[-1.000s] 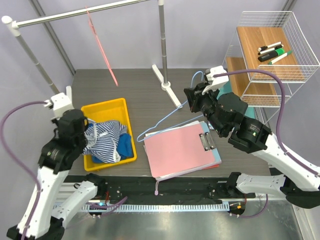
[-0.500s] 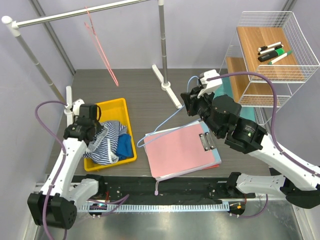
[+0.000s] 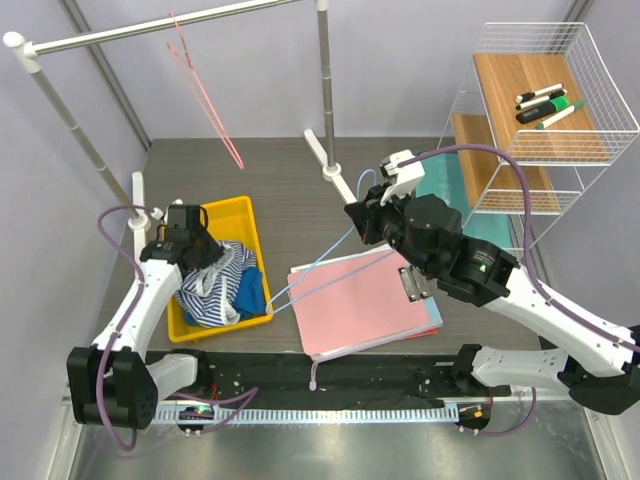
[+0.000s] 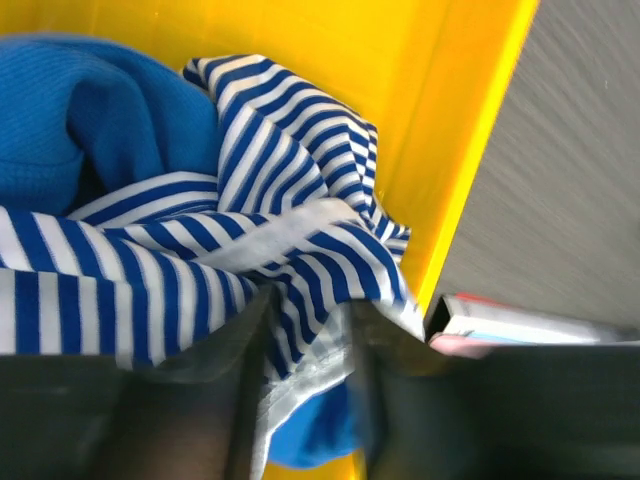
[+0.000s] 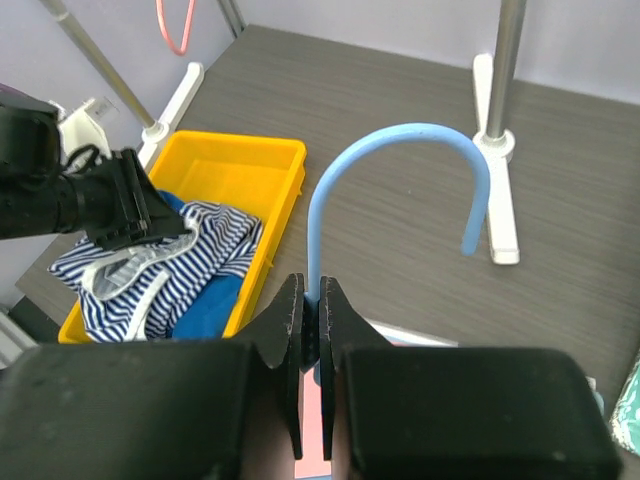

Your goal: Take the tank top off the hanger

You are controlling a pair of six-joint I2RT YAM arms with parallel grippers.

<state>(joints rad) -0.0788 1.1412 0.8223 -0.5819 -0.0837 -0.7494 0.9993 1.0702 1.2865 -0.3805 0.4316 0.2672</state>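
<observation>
Tank top (image 4: 330,170), striped, bunched in the yellow bin (image 4: 470,150) under the left claw (image 4: 305,305), which is opening; right claw (image 5: 310,292) clamps the blue hanger (image 5: 410,128)

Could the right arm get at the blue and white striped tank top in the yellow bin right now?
Probably not. The right gripper is shut on the light blue plastic hanger, and the left gripper is opening over the blue and white striped tank top in the yellow plastic bin.
</observation>
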